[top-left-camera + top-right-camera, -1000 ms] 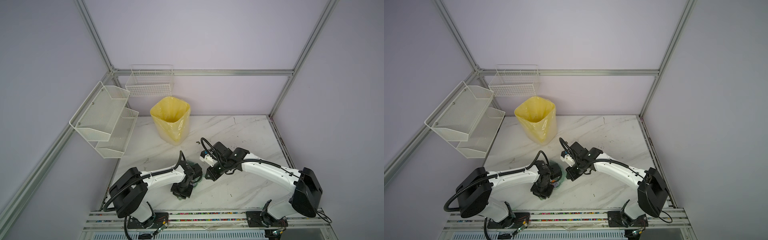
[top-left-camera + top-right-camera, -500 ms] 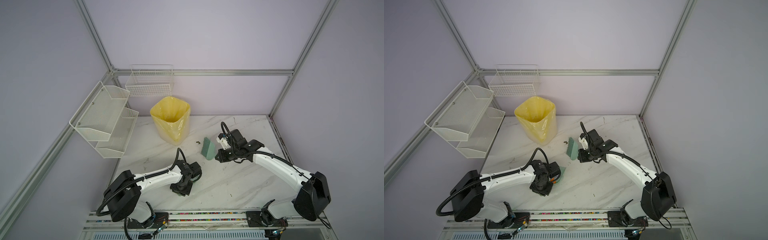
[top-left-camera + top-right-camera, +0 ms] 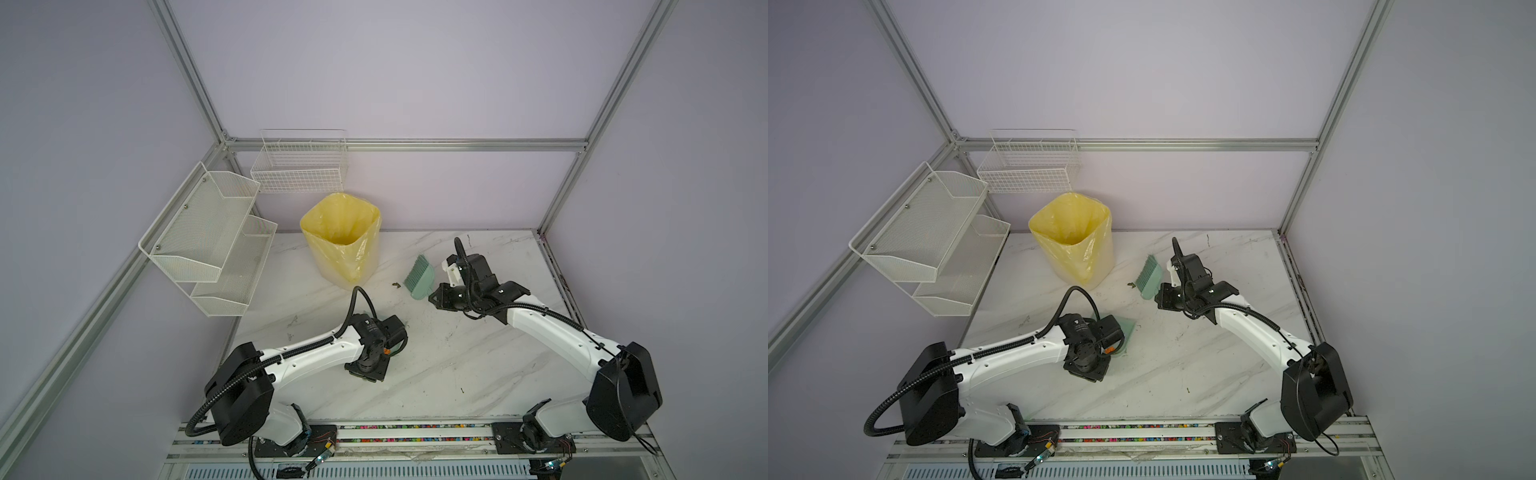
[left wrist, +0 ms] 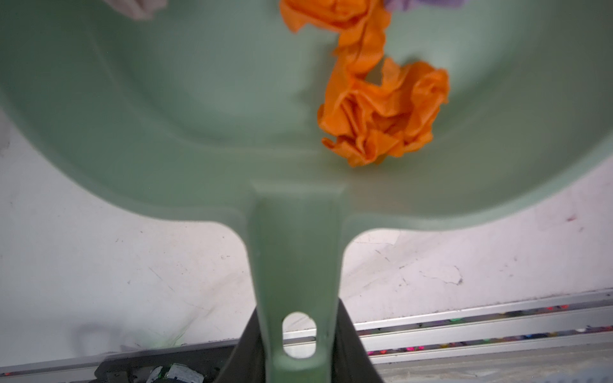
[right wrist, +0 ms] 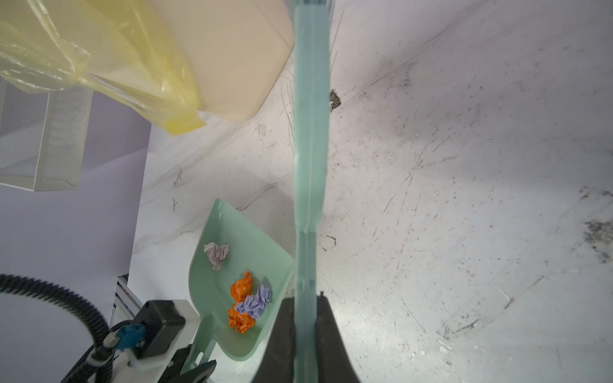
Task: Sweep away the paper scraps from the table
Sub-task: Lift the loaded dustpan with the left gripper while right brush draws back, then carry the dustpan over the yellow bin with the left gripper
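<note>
Paper scraps (image 5: 243, 308) are all in the mint dustpan (image 5: 229, 232): two orange wads with a lilac one against them at the handle end, and one pale wad apart from them. In the left wrist view one orange wad (image 4: 381, 112) is sharp enough. The lilac and pale ones are cut off at the frame edge, and the pan is blurred.

Left gripper (image 4: 298, 345) is clamped on the dustpan handle. Can't tell if the pan rests on the table (image 3: 457, 374) or is lifted. In both top views the left arm's wrist hides the pan, and only a green corner (image 3: 1128, 328) shows.

Right gripper (image 5: 305, 305) is closed on the handle of the green hand brush (image 3: 419, 278), seen edge-on from its wrist. The bristles point towards the yellow-bagged bin (image 3: 340, 237), just beside a dark speck (image 3: 395, 284). Bristle contact with the table is unclear.

Writing: a small white mark (image 3: 1075, 320) on the left arm's wrist joint, too small to read.
</note>
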Action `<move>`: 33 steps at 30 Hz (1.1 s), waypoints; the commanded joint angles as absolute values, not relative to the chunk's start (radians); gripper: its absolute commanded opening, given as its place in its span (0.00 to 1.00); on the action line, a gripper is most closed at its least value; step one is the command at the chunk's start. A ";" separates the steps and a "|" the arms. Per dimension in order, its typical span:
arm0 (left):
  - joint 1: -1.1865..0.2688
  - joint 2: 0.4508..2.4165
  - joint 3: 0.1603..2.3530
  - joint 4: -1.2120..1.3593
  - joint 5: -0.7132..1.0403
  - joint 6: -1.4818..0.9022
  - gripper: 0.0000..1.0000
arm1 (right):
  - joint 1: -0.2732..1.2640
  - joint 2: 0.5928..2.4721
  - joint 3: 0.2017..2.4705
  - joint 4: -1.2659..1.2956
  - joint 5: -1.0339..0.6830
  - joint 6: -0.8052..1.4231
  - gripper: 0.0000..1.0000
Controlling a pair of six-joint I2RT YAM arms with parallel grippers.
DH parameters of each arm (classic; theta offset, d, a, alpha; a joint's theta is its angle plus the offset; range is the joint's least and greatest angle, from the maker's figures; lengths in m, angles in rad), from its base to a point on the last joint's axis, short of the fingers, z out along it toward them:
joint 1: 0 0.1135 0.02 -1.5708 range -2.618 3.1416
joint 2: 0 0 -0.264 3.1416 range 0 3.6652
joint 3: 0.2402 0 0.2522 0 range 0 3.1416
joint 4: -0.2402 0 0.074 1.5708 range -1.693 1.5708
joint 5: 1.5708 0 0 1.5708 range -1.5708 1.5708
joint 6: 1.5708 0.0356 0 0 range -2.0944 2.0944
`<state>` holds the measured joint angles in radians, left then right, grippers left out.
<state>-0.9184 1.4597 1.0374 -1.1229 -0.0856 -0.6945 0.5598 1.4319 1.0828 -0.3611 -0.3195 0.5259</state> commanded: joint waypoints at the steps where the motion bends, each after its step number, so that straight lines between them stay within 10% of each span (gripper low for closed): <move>1: -0.915 1.440 1.178 -1.147 -0.091 -0.687 0.00 | 0.544 1.398 1.058 -0.265 -0.311 0.591 0.00; 33: -0.752 1.576 1.787 -1.351 -0.077 -0.587 0.00 | 0.501 1.354 0.927 -0.224 -0.360 0.572 0.00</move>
